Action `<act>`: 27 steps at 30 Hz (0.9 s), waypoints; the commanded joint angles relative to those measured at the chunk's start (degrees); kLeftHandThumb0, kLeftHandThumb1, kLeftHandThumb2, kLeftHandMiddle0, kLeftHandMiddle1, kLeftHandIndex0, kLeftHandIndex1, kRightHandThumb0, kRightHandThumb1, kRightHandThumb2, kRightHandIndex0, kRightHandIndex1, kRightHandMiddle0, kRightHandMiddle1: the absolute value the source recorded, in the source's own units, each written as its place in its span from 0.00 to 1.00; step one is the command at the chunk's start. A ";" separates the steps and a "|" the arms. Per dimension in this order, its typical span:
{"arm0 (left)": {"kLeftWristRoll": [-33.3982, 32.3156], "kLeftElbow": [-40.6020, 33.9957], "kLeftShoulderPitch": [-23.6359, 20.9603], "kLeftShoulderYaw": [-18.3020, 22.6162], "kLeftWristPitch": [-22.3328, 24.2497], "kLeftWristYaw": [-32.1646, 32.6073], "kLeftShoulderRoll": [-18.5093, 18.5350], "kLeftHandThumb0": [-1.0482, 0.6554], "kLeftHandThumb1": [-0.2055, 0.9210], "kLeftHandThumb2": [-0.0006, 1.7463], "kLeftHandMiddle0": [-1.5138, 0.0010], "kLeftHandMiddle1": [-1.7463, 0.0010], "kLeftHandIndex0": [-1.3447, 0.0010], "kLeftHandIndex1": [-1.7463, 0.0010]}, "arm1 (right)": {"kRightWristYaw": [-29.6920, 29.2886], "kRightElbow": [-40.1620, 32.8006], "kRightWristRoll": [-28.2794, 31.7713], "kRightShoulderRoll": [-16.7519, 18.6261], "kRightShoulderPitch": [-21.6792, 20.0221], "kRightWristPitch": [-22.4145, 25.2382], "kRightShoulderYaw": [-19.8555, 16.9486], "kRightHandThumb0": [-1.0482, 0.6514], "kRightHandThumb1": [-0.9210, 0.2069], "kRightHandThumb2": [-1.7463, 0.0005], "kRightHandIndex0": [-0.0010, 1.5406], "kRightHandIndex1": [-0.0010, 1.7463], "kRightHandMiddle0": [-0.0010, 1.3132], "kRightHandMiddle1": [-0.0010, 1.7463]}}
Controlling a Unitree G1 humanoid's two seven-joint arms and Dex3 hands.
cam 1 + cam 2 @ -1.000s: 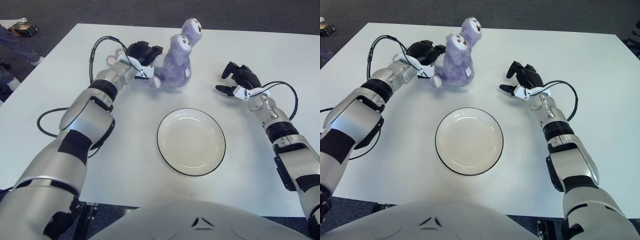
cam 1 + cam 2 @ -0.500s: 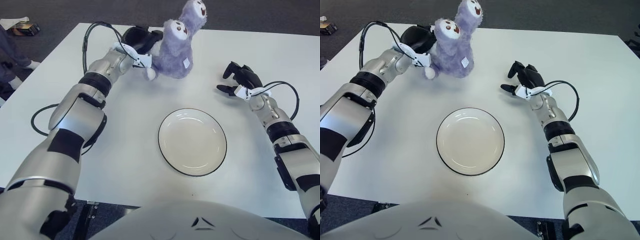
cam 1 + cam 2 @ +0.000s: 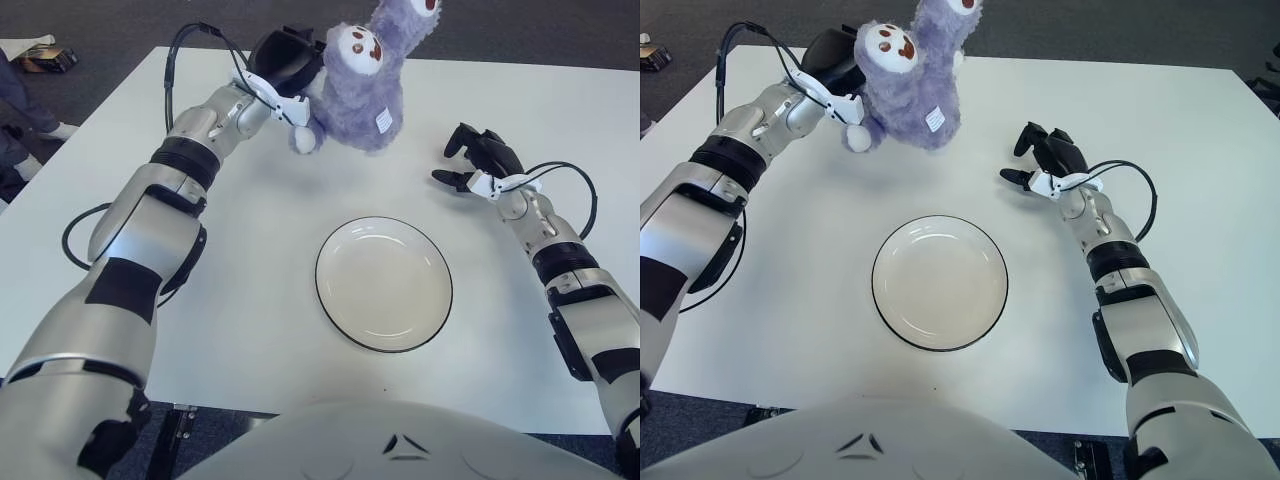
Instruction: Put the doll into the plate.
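White plate [image 3: 384, 284] with dark rim near table [image 3: 250, 290] front edge, nothing in it. Right hand [image 3: 478, 160] farther back, right of plate, fingers loosely spread, gripping nothing, resting low over table. Farthest: left hand [image 3: 285, 62] at far left, fingers curled onto side of purple doll [image 3: 365, 85]. Doll tipped over, 2 feet up, lifted clear of tabletop, beyond plate, well apart from it.

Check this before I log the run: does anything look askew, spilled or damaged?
Nothing stands out. The left hand grips the fluffy purple plush doll; the black-rimmed white plate sits empty and intact; the right hand is idle beside it.
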 commanded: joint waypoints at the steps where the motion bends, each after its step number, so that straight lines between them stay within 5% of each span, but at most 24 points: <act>1: -0.94 -4.18 2.43 1.38 -1.22 0.40 0.75 0.97 0.22 0.95 0.44 0.00 0.20 0.00 | 2.26 2.08 -0.43 0.26 2.05 0.83 1.21 0.41 0.00 0.70 0.26 0.89 0.14 1.00; 19: -4.58 -19.71 10.83 4.17 -9.83 -6.27 1.39 0.97 0.21 0.95 0.44 0.00 0.21 0.00 | 1.98 3.45 -0.71 0.16 1.36 -0.21 1.74 0.41 0.00 0.70 0.25 0.92 0.14 1.00; 27: -12.79 -21.77 13.67 5.19 -17.12 -14.48 1.16 0.97 0.22 0.95 0.44 0.00 0.21 0.00 | 1.59 4.08 -0.74 0.14 1.12 -0.59 1.89 0.41 0.00 0.70 0.25 0.90 0.14 1.00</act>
